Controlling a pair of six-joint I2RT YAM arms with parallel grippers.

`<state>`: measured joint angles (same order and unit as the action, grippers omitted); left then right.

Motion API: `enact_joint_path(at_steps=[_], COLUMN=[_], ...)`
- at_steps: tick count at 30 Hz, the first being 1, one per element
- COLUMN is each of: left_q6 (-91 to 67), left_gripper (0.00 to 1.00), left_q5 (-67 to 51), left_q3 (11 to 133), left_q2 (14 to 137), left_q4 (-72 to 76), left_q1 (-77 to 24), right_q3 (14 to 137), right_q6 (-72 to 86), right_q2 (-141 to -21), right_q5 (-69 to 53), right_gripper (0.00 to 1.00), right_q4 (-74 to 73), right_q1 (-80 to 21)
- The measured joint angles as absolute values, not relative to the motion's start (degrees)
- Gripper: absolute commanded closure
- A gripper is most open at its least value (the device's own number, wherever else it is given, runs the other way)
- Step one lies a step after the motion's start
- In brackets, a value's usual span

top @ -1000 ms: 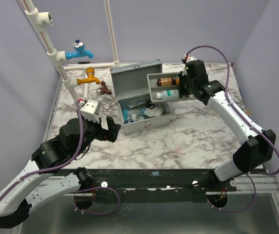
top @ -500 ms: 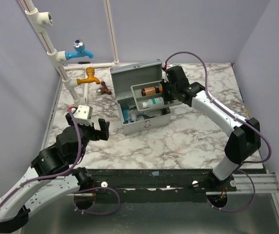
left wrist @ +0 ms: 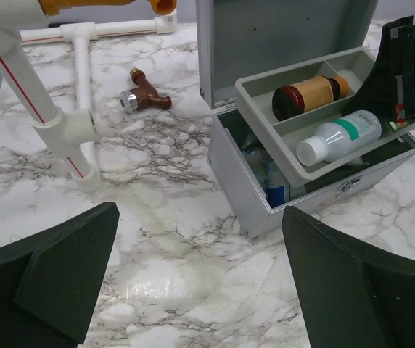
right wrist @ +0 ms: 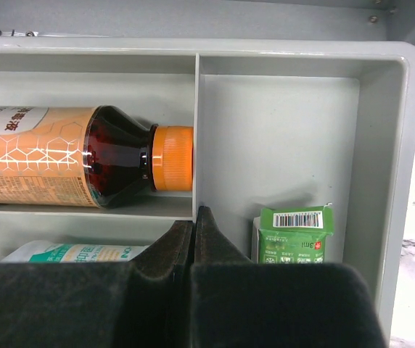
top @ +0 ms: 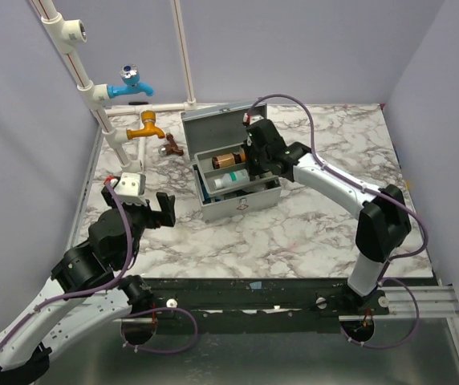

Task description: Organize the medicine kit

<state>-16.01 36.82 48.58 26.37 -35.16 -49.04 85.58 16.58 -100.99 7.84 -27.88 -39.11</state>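
Note:
The medicine kit [top: 239, 201], a grey metal box with its lid [top: 220, 128] up, stands mid-table; it also shows in the left wrist view [left wrist: 245, 190]. Its grey compartmented tray [top: 205, 162] sits tilted over the box opening, carrying a brown bottle [top: 231, 159] with an orange cap and a white bottle [top: 229, 179]. My right gripper [top: 256, 164] is shut on the tray's divider wall [right wrist: 196, 130]; a green packet [right wrist: 294, 233] lies in the compartment beside it. My left gripper [top: 165, 210] is open and empty over the marble, left of the kit [left wrist: 199, 212].
White pipes [top: 93, 88] with a blue tap [top: 129, 83] and an orange tap [top: 148, 124] stand at the back left. A small brown valve [top: 171, 147] lies on the marble left of the kit. Blue and white items lie inside the box under the tray.
My right gripper has carried the tray left and down, closer to the open kit's opening. My left arm has drawn back a little to the left.

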Motion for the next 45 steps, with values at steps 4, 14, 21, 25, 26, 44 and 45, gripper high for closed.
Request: enact_joint_path(at_steps=[4, 14, 21, 25, 26, 44, 45], left_q6=[-15.9, -15.9, -15.8, -15.8, -15.8, -15.7, -15.7], left_gripper=[0.01, 0.01, 0.01, 0.01, 0.01, 0.01, 0.01], left_q5=[36.6, 35.0, 33.1, 32.2, 32.1, 29.8, 29.8], left_q3=[48.4, 48.0, 48.0, 47.9, 47.8, 47.7, 47.7], left_q2=[26.6, 26.6, 26.7, 26.7, 26.7, 26.7, 26.6], left_q4=[-34.9, -34.7, -34.4, -34.3, -34.3, -33.9, -33.9], left_q1=[-47.9, -46.1, -44.4, -43.6, -43.5, -42.1, -42.1], right_q3=[86.0, 86.0, 86.2, 86.2, 86.2, 85.2, 85.2], right_q6=[17.6, 19.1, 19.6, 19.5, 19.5, 19.5, 19.5], right_q2=[-102.7, -104.2, -105.0, -105.1, -105.1, -105.4, -105.4], right_q5=[8.6, 11.4, 11.5, 11.5, 11.5, 15.0, 15.6], right_gripper=[0.99, 0.99, 0.99, 0.99, 0.99, 0.99, 0.99], right_q4=[-27.6, -26.2, -25.3, -25.3, -25.3, -23.9, -23.8], right_q1=[-39.9, -40.1, -40.2, -40.2, -40.3, -43.8, -43.9])
